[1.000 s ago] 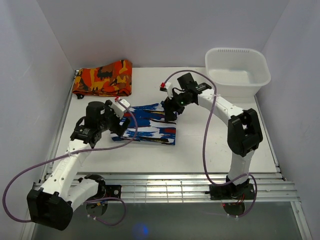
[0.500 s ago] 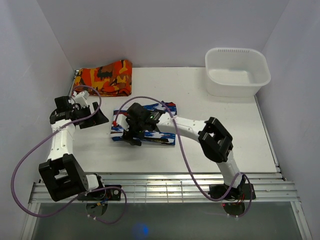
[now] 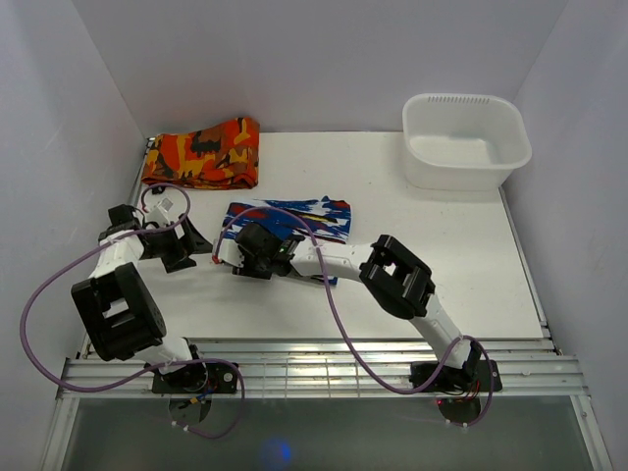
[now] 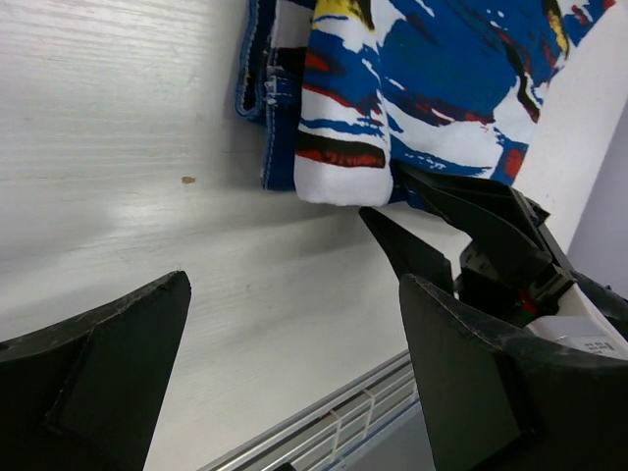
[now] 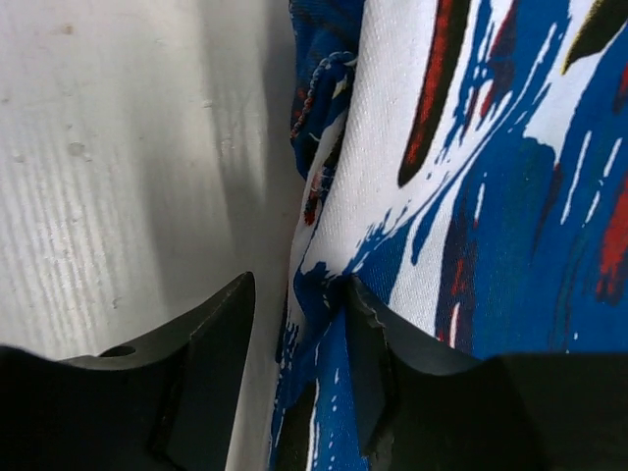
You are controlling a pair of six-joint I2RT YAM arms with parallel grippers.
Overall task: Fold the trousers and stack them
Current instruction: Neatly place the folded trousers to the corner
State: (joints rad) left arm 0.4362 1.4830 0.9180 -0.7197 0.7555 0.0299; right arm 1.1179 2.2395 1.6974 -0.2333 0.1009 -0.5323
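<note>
Trousers [image 5: 471,196] edge inside right hand [image 5: 302,294]

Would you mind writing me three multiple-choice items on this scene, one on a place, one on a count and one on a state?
1. The orange cloth lies: A) at the far-left corner of the table; B) at its near-right corner; C) at its middle.
2. Besides the trousers, how many cloth items lie on the table? A) none; B) one; C) three.
3. The left hand is: A) shut on the trousers; B) shut on the orange cloth; C) open and empty.

Answers: 1 A, the top view shows it against the far-left edge. 2 B, only the orange cloth is there with them. 3 C, its wrist view shows the fingers wide apart with bare table between them.
</note>
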